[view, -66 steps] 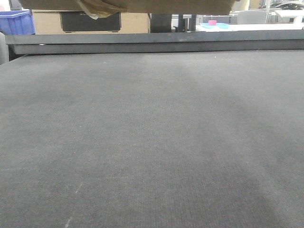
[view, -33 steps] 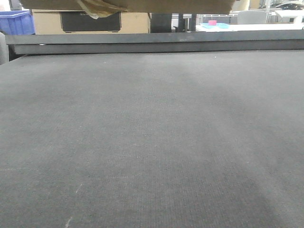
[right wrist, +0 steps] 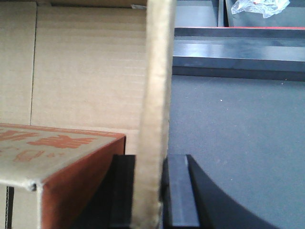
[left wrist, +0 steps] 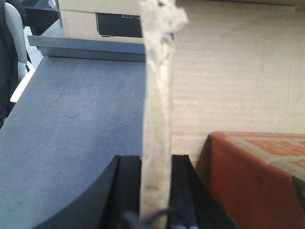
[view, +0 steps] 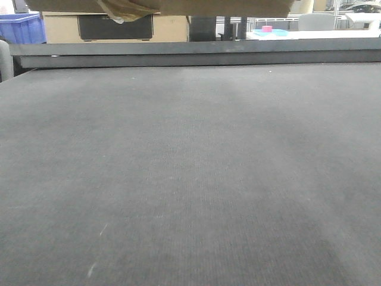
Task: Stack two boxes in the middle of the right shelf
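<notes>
A dark grey matte surface (view: 190,179) fills the front view. Beyond its far edge stand a blue bin (view: 21,28), a tan carton with a black panel (view: 116,27) and a pink object (view: 266,28) (too small to identify) on a light-blue tray (view: 278,33).

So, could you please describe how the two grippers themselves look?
Both are matte black. The left gripper has two flat, straight-edged fingers on a rounded housing, with a thin dark cable at its base. The right gripper looks alike; no markings show.
</notes>
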